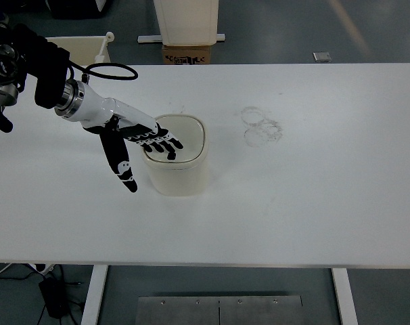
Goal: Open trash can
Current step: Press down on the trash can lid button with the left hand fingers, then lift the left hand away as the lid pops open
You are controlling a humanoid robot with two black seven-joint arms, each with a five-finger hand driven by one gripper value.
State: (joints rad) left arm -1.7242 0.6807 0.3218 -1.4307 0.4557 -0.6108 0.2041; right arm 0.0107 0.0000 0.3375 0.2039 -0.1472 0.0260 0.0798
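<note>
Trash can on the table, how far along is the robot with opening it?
Done: the left hand has reached the trash can, fingers spread flat over the near-left part of its lid. In hand: it looks poised to press or pull there. Left: the lid looks level and closed, so the opening itself remains.

A white bench [313, 203] fills most of the view, on white legs [93, 294] over a grey-blue floor [279, 30]. Faint ring marks [262, 126] lie on its top. Beyond its far edge stand a cream cabinet [186, 20], a cardboard box [187, 54] and a cream bin [83, 49].
</note>
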